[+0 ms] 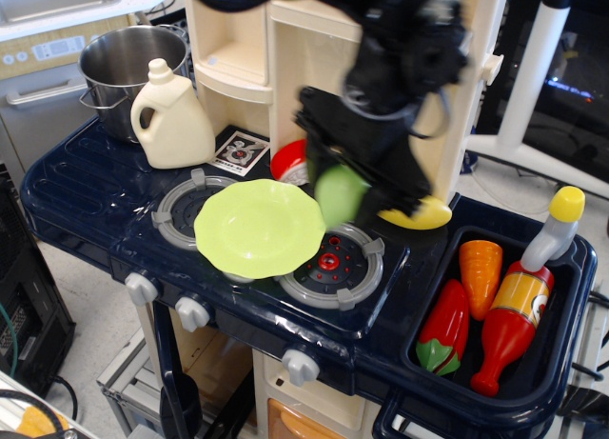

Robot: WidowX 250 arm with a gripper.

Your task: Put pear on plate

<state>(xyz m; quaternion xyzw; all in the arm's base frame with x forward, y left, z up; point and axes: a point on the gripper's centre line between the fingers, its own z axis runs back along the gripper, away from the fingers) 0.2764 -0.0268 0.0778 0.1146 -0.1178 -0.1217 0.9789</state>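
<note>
- Lime-green plate (pixel 259 227) across both stove burners, top bare, scalloped rim unobstructed.
- Pear (pixel 341 194) held off the stove, just past plate's right edge.
- Gripper (pixel 354 184) blurred, clamped on pear.
- Carrot (pixel 480 271), pepper (pixel 444 329), bottle (pixel 515 310) lying in sink (pixel 569 349), close together.

Arm (pixel 404 49): black, bulky rounded housings, black cable loops (motion-blurred); tool (pixel 357 177) black, angular.
</note>
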